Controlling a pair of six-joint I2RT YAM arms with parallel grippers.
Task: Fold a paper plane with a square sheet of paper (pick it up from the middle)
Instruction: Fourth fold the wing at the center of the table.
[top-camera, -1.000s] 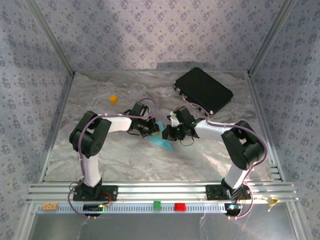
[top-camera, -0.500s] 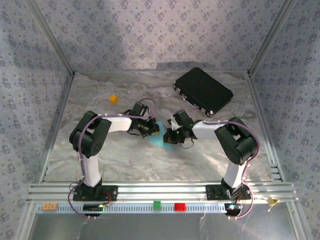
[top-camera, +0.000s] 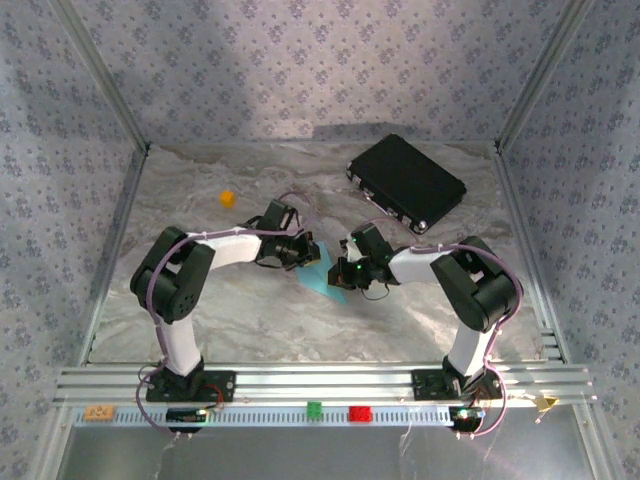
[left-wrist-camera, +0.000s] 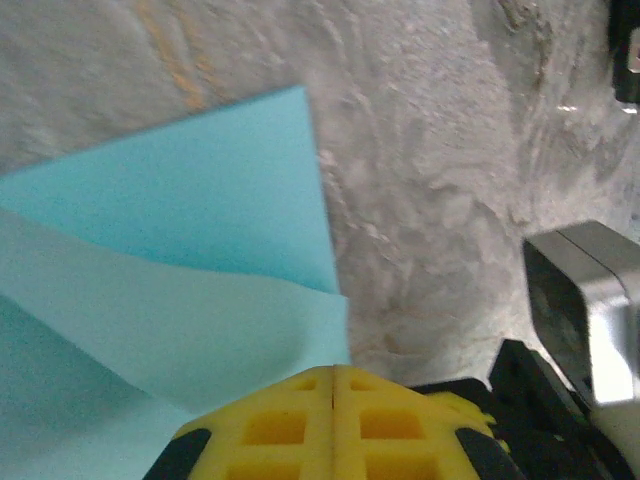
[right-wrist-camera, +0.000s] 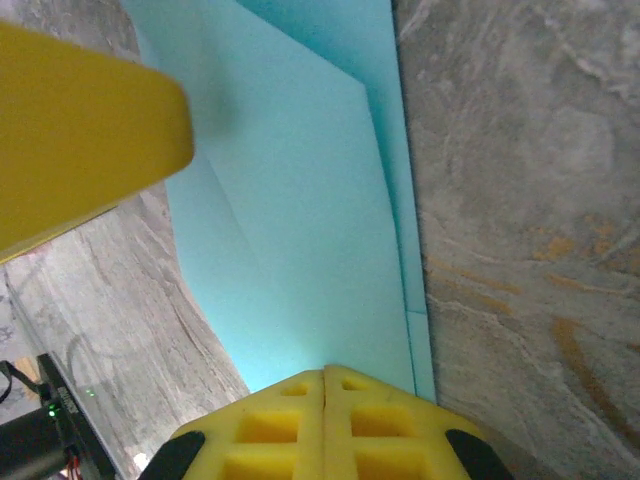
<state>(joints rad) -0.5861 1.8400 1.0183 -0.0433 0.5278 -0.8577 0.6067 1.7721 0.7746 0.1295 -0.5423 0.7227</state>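
Note:
The square sheet of paper (top-camera: 322, 276) is light blue and lies partly folded on the table between my two grippers. In the left wrist view the paper (left-wrist-camera: 200, 220) has a paler flap that rises towards my left gripper (left-wrist-camera: 333, 370), which is shut with its tip at the flap's edge. My right gripper (right-wrist-camera: 324, 372) is shut, its tip resting on the folded layers of the paper (right-wrist-camera: 300, 220). A yellow finger (right-wrist-camera: 90, 130) of the left gripper hangs over the paper's far side. From above, the left gripper (top-camera: 308, 258) and right gripper (top-camera: 338, 272) face each other across the sheet.
A black rectangular case (top-camera: 405, 182) lies at the back right, behind the right arm. A tiny orange cube (top-camera: 228, 198) sits at the back left. The marbled table (top-camera: 250, 320) is bare in front of the paper, and metal frame rails border its sides.
The right gripper has come down onto the paper, its elbow swinging in. The left arm's shoulder has leaned left. The paper has stayed where it was.

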